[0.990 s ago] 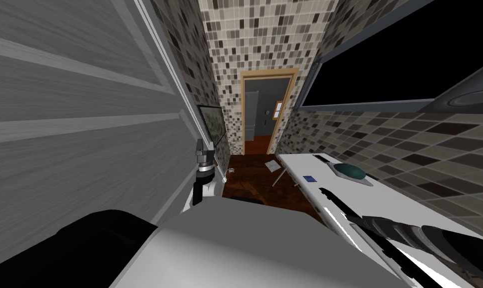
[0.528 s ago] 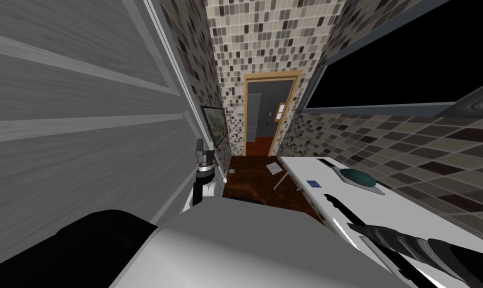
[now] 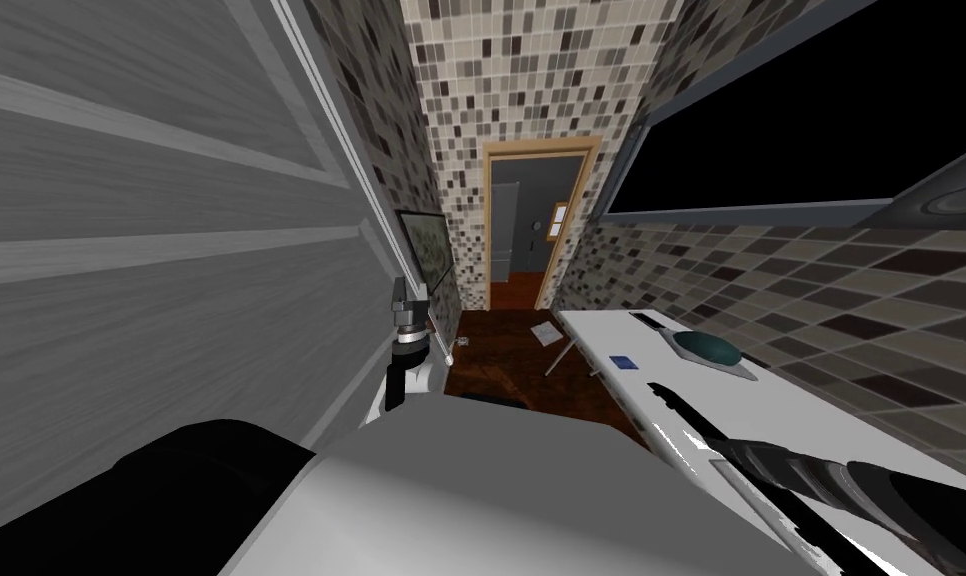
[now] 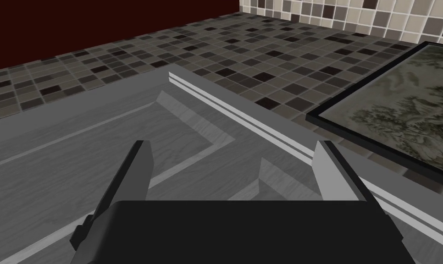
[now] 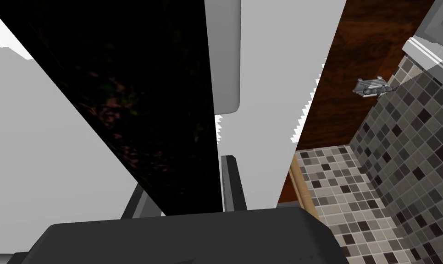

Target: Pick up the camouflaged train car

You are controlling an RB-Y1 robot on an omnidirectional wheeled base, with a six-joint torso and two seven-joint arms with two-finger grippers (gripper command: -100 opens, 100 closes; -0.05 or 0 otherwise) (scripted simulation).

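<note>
Holding the train car point(image 5: 138, 101) clamped in the right gripper point(image 5: 184, 174) jaws, over the table's point(image 3: 771, 400) floor-side edge. The left gripper point(image 4: 232, 169) jaws stand apart, empty. Judged rigid, light and slick-sided: best gripped mid-length, across the flat sides.

Train car point(image 3: 458, 343) on floor point(image 3: 511, 372) (table point(image 3: 771, 400) to rt)

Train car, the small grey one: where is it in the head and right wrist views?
Head view: small grey train car on the dark wood floor, left of the white table.
Right wrist view: the train car on that floor.
Shared landmark: the mosaic-tiled wall beside it.
</note>
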